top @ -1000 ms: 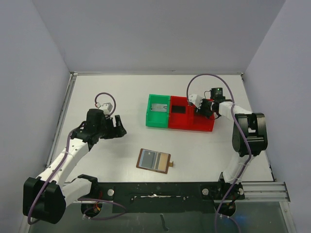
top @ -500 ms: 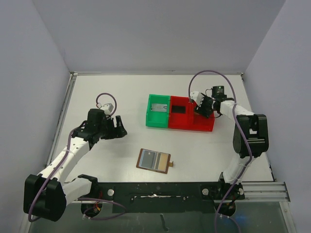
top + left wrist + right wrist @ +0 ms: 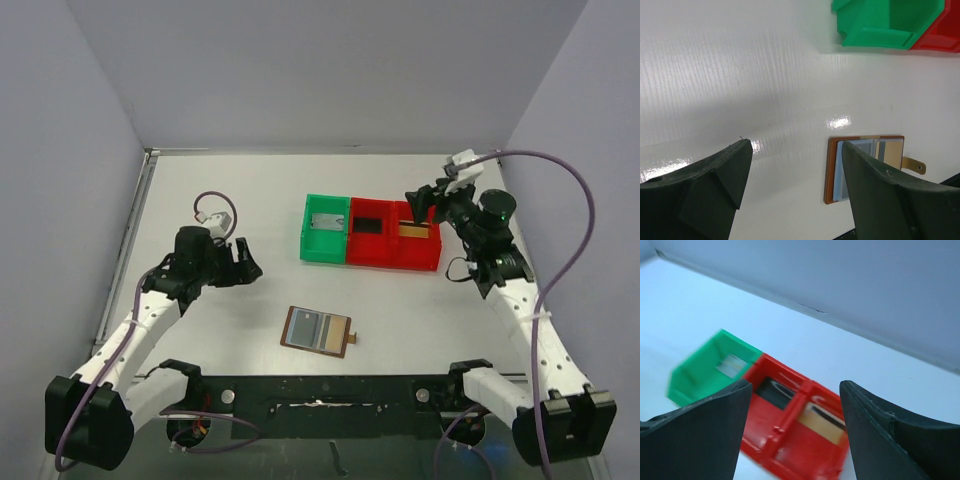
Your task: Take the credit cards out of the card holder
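The brown card holder (image 3: 318, 329) lies open on the table near the front, its grey-blue lining up; it also shows in the left wrist view (image 3: 865, 167). The pale grey card (image 3: 325, 222) lies in the green tray (image 3: 308, 240). The black card (image 3: 369, 225) and the golden-orange card (image 3: 413, 231) lie in separate compartments of the red tray (image 3: 392, 264). My right gripper (image 3: 425, 203) is open and empty, raised over the red tray's right end. My left gripper (image 3: 243, 262) is open and empty, left of the trays and apart from the holder.
The green and red trays stand joined at the table's middle back. In the right wrist view the grey card (image 3: 730, 365), black card (image 3: 774, 391) and golden-orange card (image 3: 822, 424) are in sight. Grey walls close the table on three sides.
My right gripper has lifted up and away to the right from the red tray; the golden-orange card now shows in the right compartment. The left arm has barely moved.
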Available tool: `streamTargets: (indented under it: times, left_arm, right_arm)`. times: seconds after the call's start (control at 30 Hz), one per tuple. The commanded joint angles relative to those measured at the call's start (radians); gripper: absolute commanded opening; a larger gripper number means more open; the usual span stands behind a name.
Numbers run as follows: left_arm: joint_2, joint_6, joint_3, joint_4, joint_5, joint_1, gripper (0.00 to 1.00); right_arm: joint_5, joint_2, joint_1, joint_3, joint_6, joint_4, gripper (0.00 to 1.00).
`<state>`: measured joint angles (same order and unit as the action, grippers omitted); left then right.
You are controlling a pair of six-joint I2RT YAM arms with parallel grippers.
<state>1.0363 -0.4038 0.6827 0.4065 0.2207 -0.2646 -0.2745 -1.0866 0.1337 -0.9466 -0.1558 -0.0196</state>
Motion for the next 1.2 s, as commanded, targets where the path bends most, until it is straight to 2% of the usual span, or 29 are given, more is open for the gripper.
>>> streamTargets:
  times: [0.0,0.07,0.17,0.23,0.27,0.43,0.5,0.63,0.77,0.97,1.0,1.1,1.17]
  left_arm:
    - [-0.06,-0.01,-0.02,-0.087,0.074,0.008,0.63]
    - [-0.07,-0.033,-0.021,-0.112,0.109,0.008,0.55]
    - [-0.07,-0.122,-0.08,-0.194,0.211,0.008,0.55]
    - [-0.08,-0.233,-0.137,-0.273,0.268,0.0,0.55]
    - [-0.088,-0.28,-0.163,-0.311,0.283,-0.01,0.56]
    - [-0.126,-0.405,-0.224,-0.38,0.239,-0.132,0.56]
    - [-0.125,-0.444,-0.235,-0.401,0.19,-0.201,0.56]
    - [-0.115,-0.497,-0.253,-0.431,0.099,-0.319,0.56]
    - [-0.121,-0.532,-0.266,-0.442,0.075,-0.356,0.56]
    - [-0.089,-0.557,-0.281,-0.482,0.076,-0.398,0.56]
    - [-0.08,-0.56,-0.281,-0.49,0.073,-0.407,0.56]
    - [-0.051,-0.567,-0.279,-0.517,0.07,-0.428,0.56]
    - [-0.03,-0.568,-0.274,-0.532,0.069,-0.44,0.56]
  right_arm:
    - [-0.054,0.126,-0.006,0.117,0.642,0.041,0.72]
    - [-0.183,0.155,-0.006,0.175,0.772,0.044,0.71]
    - [-0.193,0.177,0.072,0.268,0.958,0.029,0.54]
    - [-0.076,0.205,0.205,0.317,1.006,-0.02,0.49]
    - [0.033,0.219,0.281,0.334,1.035,-0.075,0.47]
    - [0.41,0.241,0.69,0.396,1.166,-0.172,0.32]
    - [0.474,0.188,0.805,0.392,1.207,-0.189,0.29]
    - [0.543,0.017,0.952,0.322,1.259,-0.245,0.28]
    - [0.544,-0.088,0.998,0.308,1.308,-0.238,0.24]
    - [0.506,-0.117,0.995,0.364,1.342,-0.205,0.24]
    - [0.493,-0.116,0.984,0.378,1.338,-0.183,0.24]
    - [0.387,-0.111,0.912,0.421,1.301,-0.093,0.15]
    - [0.338,-0.105,0.873,0.449,1.301,-0.044,0.15]
